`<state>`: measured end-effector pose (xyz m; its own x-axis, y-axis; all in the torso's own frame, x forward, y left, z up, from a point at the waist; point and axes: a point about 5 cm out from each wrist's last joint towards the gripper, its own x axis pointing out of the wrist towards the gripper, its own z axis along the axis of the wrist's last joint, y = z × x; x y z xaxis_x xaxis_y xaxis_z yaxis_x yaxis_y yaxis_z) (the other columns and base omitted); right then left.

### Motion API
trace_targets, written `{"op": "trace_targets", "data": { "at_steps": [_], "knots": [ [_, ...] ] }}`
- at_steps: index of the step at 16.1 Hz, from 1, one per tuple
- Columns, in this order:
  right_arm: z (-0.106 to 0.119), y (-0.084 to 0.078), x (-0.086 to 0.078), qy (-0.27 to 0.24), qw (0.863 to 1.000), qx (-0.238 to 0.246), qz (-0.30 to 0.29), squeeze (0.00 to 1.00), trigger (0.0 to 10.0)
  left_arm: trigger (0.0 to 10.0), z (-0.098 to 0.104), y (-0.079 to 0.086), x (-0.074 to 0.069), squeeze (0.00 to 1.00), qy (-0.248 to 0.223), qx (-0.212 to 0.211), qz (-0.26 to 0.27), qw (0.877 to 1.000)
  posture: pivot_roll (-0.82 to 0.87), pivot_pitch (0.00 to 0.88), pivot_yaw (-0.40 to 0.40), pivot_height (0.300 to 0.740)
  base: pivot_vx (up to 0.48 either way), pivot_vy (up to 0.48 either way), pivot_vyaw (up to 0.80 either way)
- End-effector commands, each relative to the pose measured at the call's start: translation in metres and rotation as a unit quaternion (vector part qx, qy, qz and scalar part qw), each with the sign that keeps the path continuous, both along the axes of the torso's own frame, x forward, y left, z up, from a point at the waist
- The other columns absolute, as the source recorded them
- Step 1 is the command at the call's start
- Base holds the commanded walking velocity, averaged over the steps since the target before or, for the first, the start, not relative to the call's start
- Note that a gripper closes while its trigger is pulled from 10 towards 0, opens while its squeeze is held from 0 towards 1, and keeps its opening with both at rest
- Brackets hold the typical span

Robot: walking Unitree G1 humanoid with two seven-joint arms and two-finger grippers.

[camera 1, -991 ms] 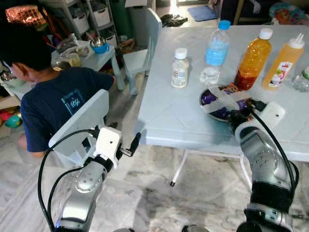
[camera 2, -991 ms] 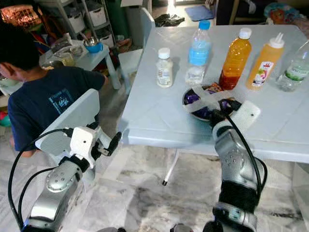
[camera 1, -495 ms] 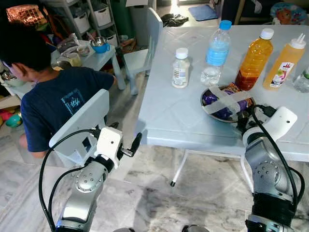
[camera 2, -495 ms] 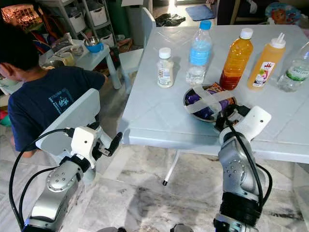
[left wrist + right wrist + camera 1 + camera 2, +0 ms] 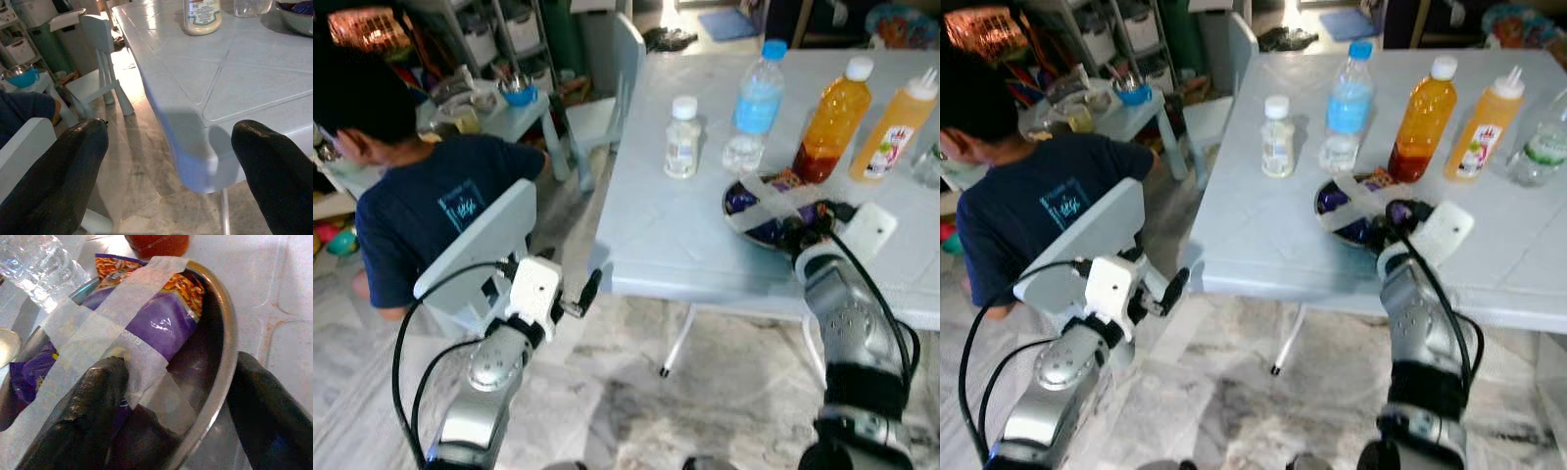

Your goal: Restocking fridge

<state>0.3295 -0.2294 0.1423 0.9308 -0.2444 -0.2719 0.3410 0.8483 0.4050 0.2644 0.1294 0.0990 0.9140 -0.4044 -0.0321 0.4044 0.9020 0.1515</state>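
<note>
Right hand (image 5: 171, 396) is at the near rim of the metal bowl (image 5: 226, 333) on the pale blue worktop (image 5: 656, 225). Its fingers are spread wide over the rim: one finger (image 5: 93, 406) lies inside on the taped purple snack packet (image 5: 161, 323), the other is outside the bowl. Behind the bowl stand a small white bottle (image 5: 682, 137), a water bottle (image 5: 754, 103), an orange drink bottle (image 5: 829, 117) and a squeeze bottle (image 5: 893, 122). Left hand (image 5: 171, 161) hangs low beside the worktop corner, fingers wide apart and empty. A person in a dark blue shirt (image 5: 421, 211) sits at the left.
</note>
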Motion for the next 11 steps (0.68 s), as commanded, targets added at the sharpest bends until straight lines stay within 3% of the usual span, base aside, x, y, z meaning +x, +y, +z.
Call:
{"op": "trace_targets", "data": {
  "at_steps": [1,6,11],
  "knots": [
    [-0.008,0.005,0.001,0.022,1.0,0.006,0.013,0.0,0.0,10.0,0.002,0.004,0.0,0.0,-0.002,0.008,0.001,1.0,-0.01,0.098,0.109,0.74,0.0,0.0,0.0],
    [-0.011,0.002,-0.001,0.026,1.0,0.002,0.001,0.0,0.0,10.0,0.002,0.003,-0.001,0.0,-0.003,0.007,0.001,1.0,-0.01,0.099,0.108,0.74,0.0,0.0,0.0],
    [-0.02,0.005,-0.017,0.043,0.999,0.004,0.008,0.0,0.0,10.0,0.002,0.003,-0.001,0.0,-0.003,0.006,0.003,1.0,-0.01,0.099,0.104,0.74,0.0,0.0,0.0]
  ]
}}
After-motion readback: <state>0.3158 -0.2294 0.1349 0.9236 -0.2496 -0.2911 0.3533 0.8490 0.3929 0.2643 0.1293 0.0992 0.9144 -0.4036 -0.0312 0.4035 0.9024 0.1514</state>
